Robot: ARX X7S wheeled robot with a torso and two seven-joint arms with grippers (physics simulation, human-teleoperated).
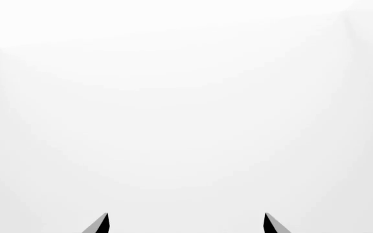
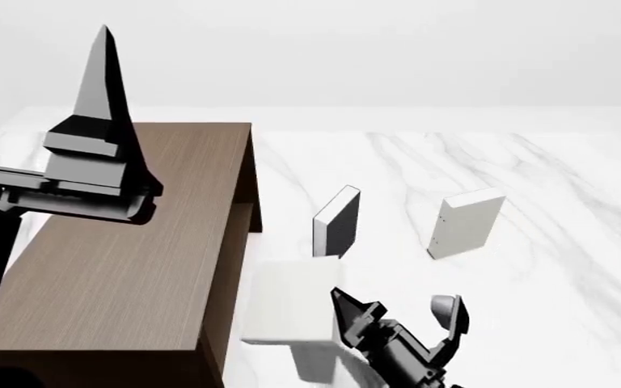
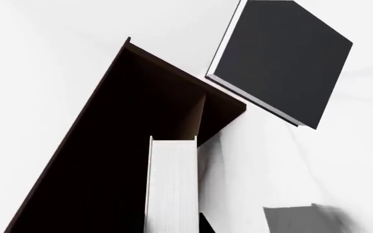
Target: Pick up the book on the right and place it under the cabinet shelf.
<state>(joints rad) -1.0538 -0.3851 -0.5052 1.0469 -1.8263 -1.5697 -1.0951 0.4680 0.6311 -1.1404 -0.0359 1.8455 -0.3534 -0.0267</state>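
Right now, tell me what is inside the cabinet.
No book is seen in the cabinet; the held pale book is still just outside it. The interior is dark in the right wrist view, and the cabinet's top covers it in the head view.

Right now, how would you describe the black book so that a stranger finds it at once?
Start from the dark-brown cabinet at the left; on the marble table to its right two books stand upright. The black book is the one nearer the cabinet, the only dark cover; the standing pale book is light grey.

Black book (image 2: 339,221) stands near cabinet (image 2: 127,267) opening.
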